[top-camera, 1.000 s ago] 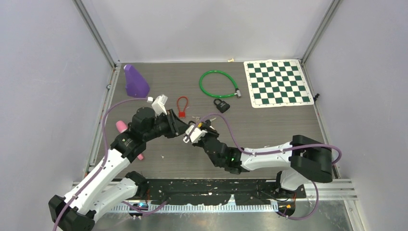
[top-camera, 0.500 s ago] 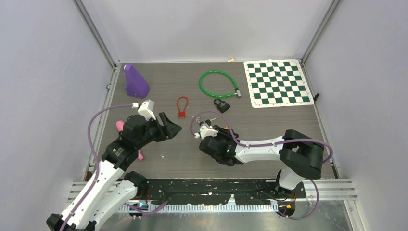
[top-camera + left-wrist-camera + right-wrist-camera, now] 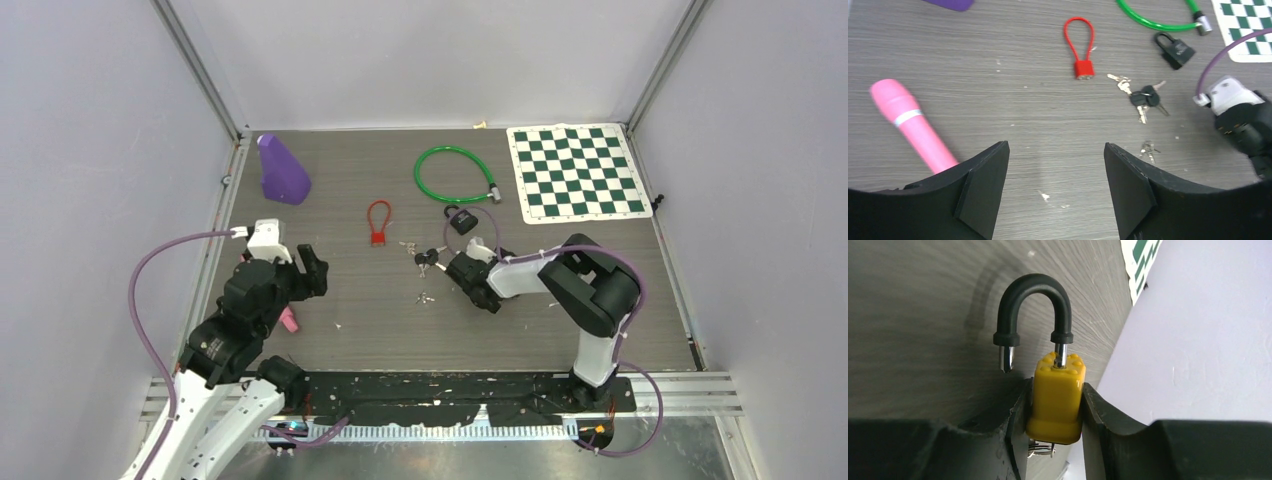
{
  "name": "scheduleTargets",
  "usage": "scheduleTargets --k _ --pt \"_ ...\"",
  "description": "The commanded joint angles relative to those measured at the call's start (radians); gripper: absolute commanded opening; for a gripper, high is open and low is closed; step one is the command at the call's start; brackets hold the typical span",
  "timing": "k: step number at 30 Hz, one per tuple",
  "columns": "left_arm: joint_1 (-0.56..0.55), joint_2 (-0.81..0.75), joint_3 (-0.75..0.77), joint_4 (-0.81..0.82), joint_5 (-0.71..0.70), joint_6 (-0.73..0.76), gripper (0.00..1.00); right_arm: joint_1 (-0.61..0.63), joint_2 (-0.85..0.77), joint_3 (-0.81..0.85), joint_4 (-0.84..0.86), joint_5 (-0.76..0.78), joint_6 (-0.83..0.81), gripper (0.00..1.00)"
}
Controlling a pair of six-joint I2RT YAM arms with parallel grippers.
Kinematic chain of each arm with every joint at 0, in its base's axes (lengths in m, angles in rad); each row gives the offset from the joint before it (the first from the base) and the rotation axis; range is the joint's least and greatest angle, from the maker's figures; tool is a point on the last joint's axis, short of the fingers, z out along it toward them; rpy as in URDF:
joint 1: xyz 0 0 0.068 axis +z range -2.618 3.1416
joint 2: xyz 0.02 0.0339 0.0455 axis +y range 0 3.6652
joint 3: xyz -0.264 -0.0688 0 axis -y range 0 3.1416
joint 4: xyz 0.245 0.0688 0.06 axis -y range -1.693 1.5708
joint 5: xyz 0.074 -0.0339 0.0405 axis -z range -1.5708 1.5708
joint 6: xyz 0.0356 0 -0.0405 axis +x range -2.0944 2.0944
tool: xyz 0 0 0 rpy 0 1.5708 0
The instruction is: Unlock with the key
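Observation:
My right gripper [image 3: 1057, 388] is shut on the body of a yellow padlock [image 3: 1057, 395]. Its black shackle [image 3: 1033, 295] stands open, with one leg out of the body. A thin metal key ring [image 3: 1042, 449] shows under the body. The right arm's wrist [image 3: 470, 272] lies low over the middle of the table. My left gripper [image 3: 1055, 165] hangs open and empty over bare table at the left [image 3: 312, 268]. Black-headed keys [image 3: 1145, 97] and a small loose key set [image 3: 1148, 148] lie between the two arms.
A pink marker [image 3: 913, 130] lies just left of my left fingers. A red cable lock [image 3: 1080, 50], a black padlock [image 3: 1175, 49] and a green cable lock [image 3: 455, 175] lie farther back. A purple wedge [image 3: 282, 170] and a checkerboard mat [image 3: 575, 172] sit at the rear.
My left gripper opened and drew back to the left, away from the right gripper. The right arm folded in and carried the yellow padlock rightward and low to the table.

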Motion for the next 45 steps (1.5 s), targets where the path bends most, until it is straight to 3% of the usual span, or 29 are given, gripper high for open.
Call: scheduleTargets --k 1,6,9,15,22,28,36,39,45 --pt "0.003 -0.016 0.035 -0.029 -0.151 0.105 0.73 -0.129 0.051 0.020 -0.026 0.022 0.008 0.07" --pt "0.003 -0.032 -0.006 -0.002 -0.171 0.105 0.73 -0.264 0.110 0.044 -0.025 -0.016 0.004 0.19" --pt "0.003 -0.043 -0.028 0.006 -0.184 0.105 0.77 -0.269 0.117 0.060 -0.052 -0.024 0.008 0.46" --pt "0.002 -0.044 -0.040 0.015 -0.177 0.107 0.84 -0.229 -0.042 0.069 -0.082 -0.157 0.026 0.68" --pt "0.000 -0.040 -0.045 0.017 -0.171 0.111 0.88 -0.201 -0.264 0.143 -0.195 -0.441 0.065 0.71" --pt "0.000 -0.039 -0.046 0.017 -0.168 0.111 0.88 -0.265 -0.408 0.143 -0.132 -0.611 0.147 0.69" --pt "0.000 -0.050 -0.050 0.015 -0.174 0.113 0.87 -0.461 -0.373 0.098 -0.045 -0.845 0.269 0.48" --pt "0.000 -0.053 -0.050 0.016 -0.176 0.113 0.86 -0.552 -0.345 0.065 -0.004 -0.936 0.304 0.46" --pt "-0.001 -0.057 -0.052 0.016 -0.173 0.113 0.86 -0.693 -0.309 0.037 0.007 -0.954 0.336 0.45"
